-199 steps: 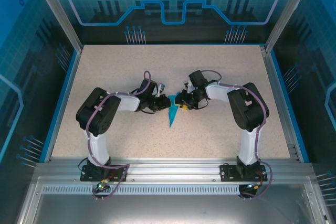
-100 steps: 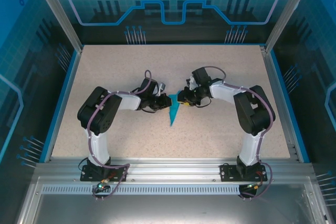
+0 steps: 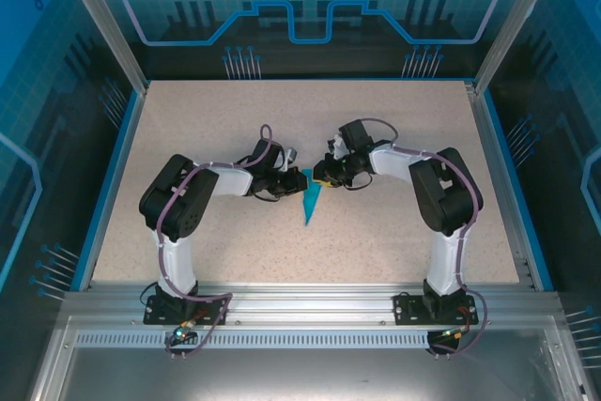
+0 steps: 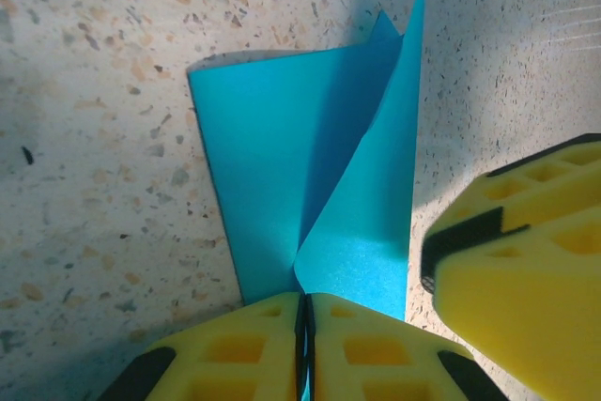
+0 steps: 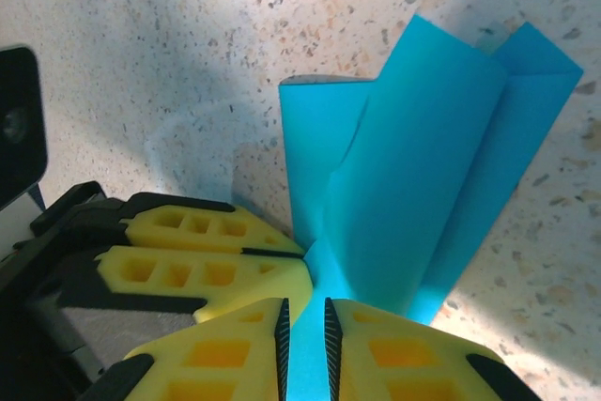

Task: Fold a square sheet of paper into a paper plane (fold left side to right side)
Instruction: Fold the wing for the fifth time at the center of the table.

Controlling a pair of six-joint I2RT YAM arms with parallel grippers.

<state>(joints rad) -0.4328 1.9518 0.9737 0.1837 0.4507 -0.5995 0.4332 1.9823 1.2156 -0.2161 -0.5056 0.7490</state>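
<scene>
The teal-blue sheet of paper (image 3: 310, 206) lies mid-table, folded into a slim dart with its tip toward the arms' bases. Its wide end is raised between both grippers. My left gripper (image 3: 300, 180) is shut on a flap of the paper (image 4: 310, 166), its yellow jaws (image 4: 305, 326) pressed together on it. My right gripper (image 3: 318, 178) comes in from the other side. Its jaws (image 5: 305, 335) stand a narrow gap apart with the paper (image 5: 423, 157) lying below them. One right finger (image 4: 526, 269) shows in the left wrist view, and the left fingers (image 5: 216, 265) show in the right wrist view.
The speckled tabletop (image 3: 376, 119) has a darker blue border strip (image 3: 113, 185) along its sides and an aluminium rail (image 3: 300, 302) at the front. Blue transparent walls enclose the cell. Both arms bend inward and nearly touch at the centre.
The right gripper's jaws have narrowed above the paper, and its wrist has risen slightly. The left gripper has kept its grip and place.
</scene>
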